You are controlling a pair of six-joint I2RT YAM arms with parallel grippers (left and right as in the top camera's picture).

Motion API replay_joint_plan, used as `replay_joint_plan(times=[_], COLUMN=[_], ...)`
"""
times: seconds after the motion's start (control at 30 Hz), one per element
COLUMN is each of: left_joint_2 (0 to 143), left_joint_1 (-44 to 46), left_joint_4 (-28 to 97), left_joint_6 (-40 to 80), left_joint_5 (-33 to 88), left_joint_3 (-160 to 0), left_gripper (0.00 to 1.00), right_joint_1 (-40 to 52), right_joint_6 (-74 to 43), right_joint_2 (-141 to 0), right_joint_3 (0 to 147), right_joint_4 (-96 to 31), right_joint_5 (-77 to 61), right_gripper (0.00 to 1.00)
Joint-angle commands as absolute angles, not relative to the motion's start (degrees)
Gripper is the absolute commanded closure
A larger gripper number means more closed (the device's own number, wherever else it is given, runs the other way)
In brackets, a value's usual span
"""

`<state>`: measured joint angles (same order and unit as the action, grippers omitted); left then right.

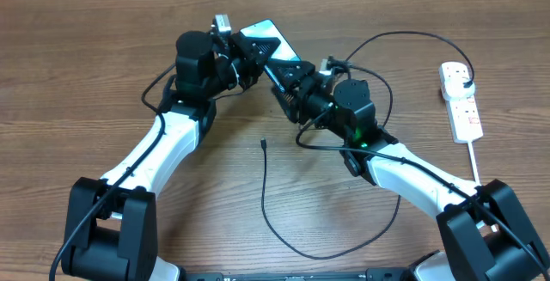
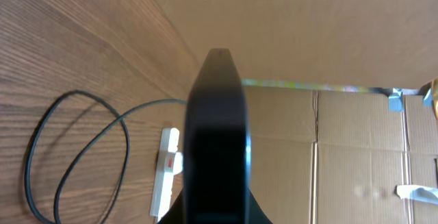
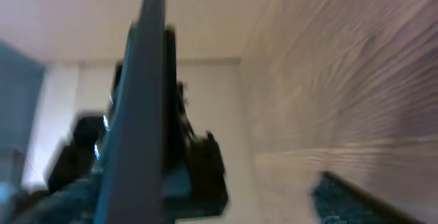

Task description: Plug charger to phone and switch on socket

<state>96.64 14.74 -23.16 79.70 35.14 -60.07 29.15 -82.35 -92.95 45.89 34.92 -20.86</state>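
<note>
My left gripper (image 1: 251,54) looks clamped on the phone (image 1: 268,36). In its wrist view the phone (image 2: 217,128) stands edge-on, dead centre, with dark flares hugging its base on both sides, which are the fingers themselves. My right gripper (image 1: 280,73) sits at the phone's other end, nose to nose with the left one. Its wrist picture is blurred: the phone (image 3: 137,107) runs edge-on up the frame, and I cannot tell whether those jaws are closed on it or just around it. Out from the two grippers, toward the arm bases, the charger (image 1: 265,186) lies loose on the table (image 1: 86,75), its connector tip (image 1: 263,143) free, near the right gripper and apart from the phone. The cable loops round under the right arm and off to the socket (image 1: 461,100), well away on the right gripper's outer side, with a white plug (image 1: 465,77) in it.
</note>
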Motion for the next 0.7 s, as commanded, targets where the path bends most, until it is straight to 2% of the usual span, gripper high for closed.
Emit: replay_joint_plan(times=[0.0,0.17,0.3,0.43,0.67], left_joint_2=[95.35,95.35,95.35,95.35,95.35], left_joint_1=[14.48,10.35,6.22,1.30,-4.27], left_joint_4=[-23.44,-18.90,-15.53,-10.41,-8.93], left_joint_6=[77.97,73.78,67.94,62.37,56.10], left_joint_5=[37.58,41.10,47.57,52.86,59.83], left_joint_3=[-61.63,-61.63,-61.63,-61.63,-61.63], left_gripper=[0.96,0.95,0.95,0.96,0.95], right_joint_1=[26.98,22.39,21.71,22.57,28.73], right_joint_6=[-71.24,-63.24,-53.32,-44.53,-33.26], right_joint_2=[-92.40,-88.95,-85.32,-81.41,-79.26], right_joint_3=[45.82,45.82,45.82,45.82,45.82], right_joint_4=[34.92,33.34,23.14,11.46,-0.19], right_joint_5=[-27.70,-33.98,-34.20,-31.14,-18.94], right_gripper=[0.00,0.00,0.00,0.00,0.00])
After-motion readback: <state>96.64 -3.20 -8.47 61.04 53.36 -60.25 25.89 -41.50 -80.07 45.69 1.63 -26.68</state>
